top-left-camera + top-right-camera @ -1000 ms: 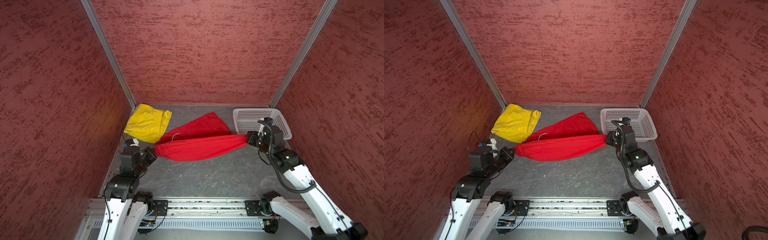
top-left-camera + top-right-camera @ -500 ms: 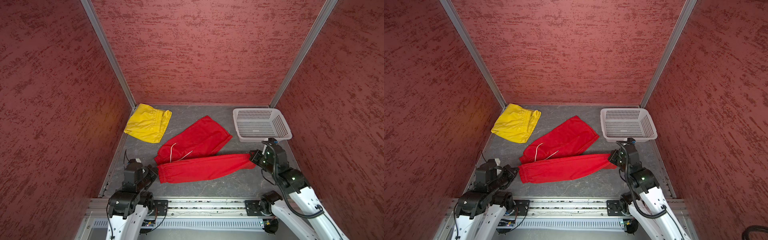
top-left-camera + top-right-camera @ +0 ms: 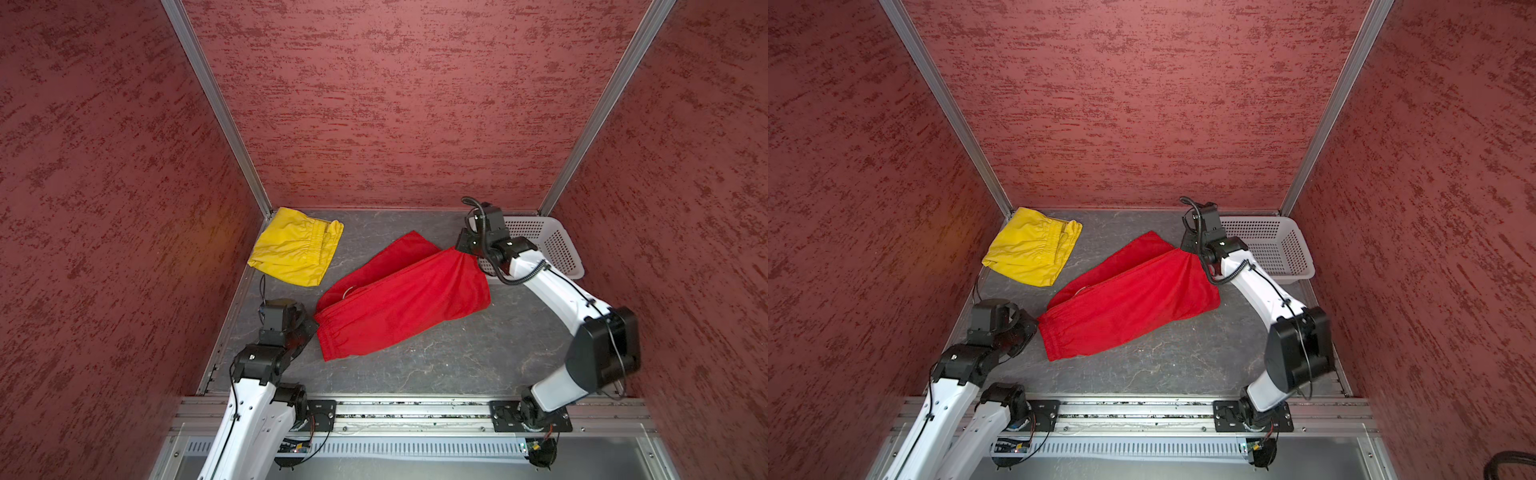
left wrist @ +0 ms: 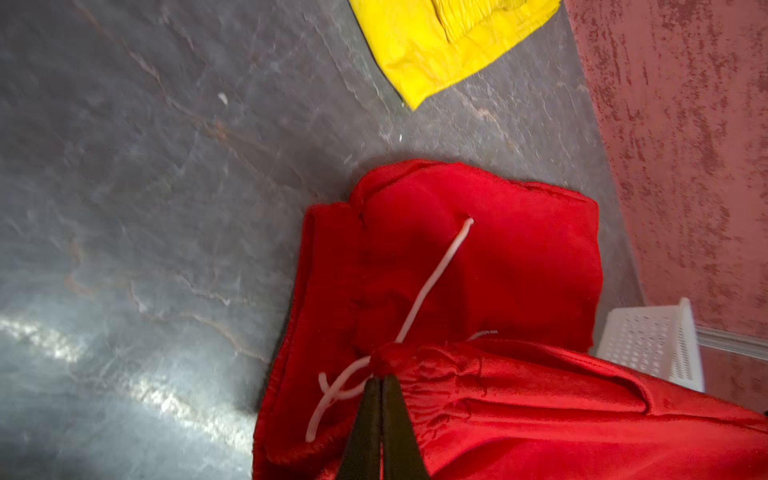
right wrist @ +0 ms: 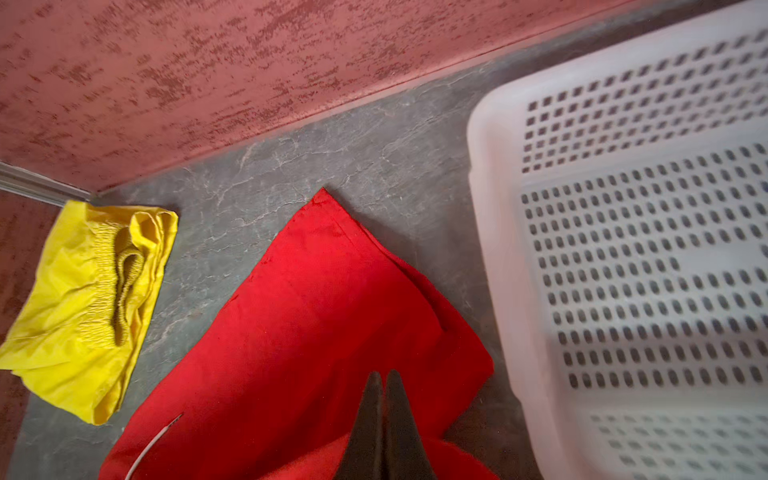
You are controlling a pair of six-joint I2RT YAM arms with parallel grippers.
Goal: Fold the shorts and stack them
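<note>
Grey veined tabletop point(image 3: 436, 361), mottled red walls point(image 3: 395, 104), red shorts point(image 3: 399, 307), yellow shorts point(image 3: 295, 249)

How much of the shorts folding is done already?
Done: the yellow shorts look folded in the back corner. In hand: the left claw and right claw are pinched shut on the red shorts, one half lifted over the other. Left: flatten that fold, then stack the pairs, which lie apart.

On table point(image 3: 436, 365), back-left corner: first pair of shorts point(image 3: 297, 247). Centre, diagonal from front left to back right: second pair of shorts point(image 3: 399, 307), one leg partly over the other. Back-right corner, just beside it: basket point(image 3: 557, 249). At front-left end: left gripper point(image 4: 380, 380); at back-right end: right gripper point(image 5: 383, 376).
</note>
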